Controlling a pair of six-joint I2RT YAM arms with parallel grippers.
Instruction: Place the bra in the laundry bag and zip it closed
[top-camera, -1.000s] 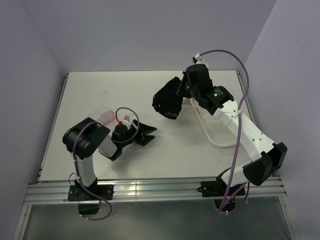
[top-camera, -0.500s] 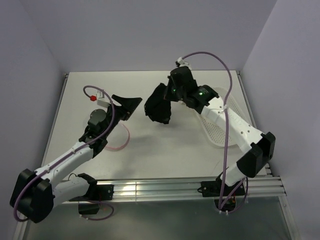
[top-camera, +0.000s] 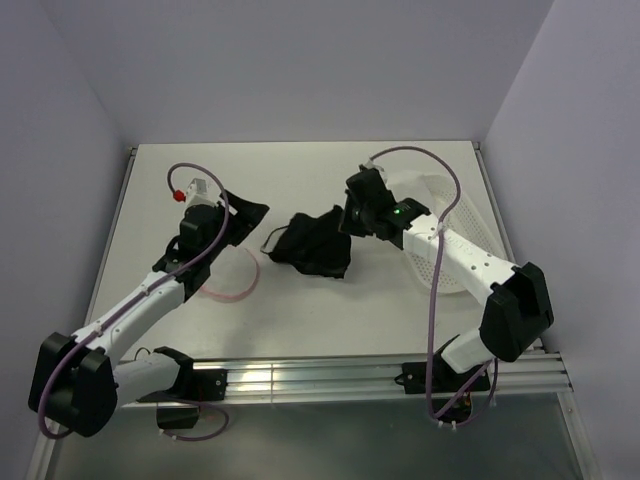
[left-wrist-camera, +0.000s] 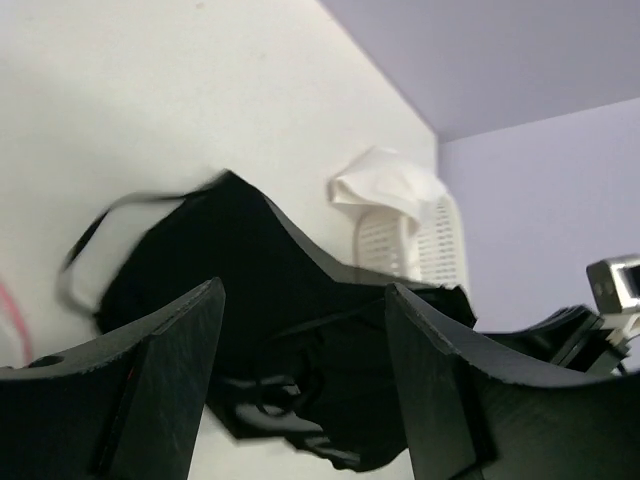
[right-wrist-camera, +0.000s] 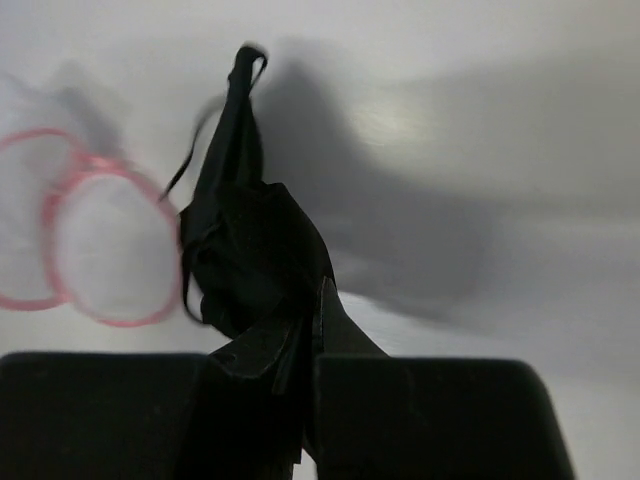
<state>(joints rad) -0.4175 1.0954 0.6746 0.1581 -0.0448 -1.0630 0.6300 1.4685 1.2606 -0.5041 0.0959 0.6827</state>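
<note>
On the white table (top-camera: 300, 320), left of the perforated basket (top-camera: 455, 205), the black bra (top-camera: 315, 248) sags from the right gripper's (top-camera: 345, 226) clenched fingers, the pink-rimmed laundry bag (top-camera: 235, 285) lying just left, near the left gripper (top-camera: 247, 212), spread and empty.

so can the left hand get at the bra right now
Probably yes: the left hand is open and points at the bra with nothing between them, though the right hand grips its far side.

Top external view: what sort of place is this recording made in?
Probably a lab test cell, not a home: a white table boxed in by plain lilac walls, with an aluminium mounting rail along its near edge.
</note>
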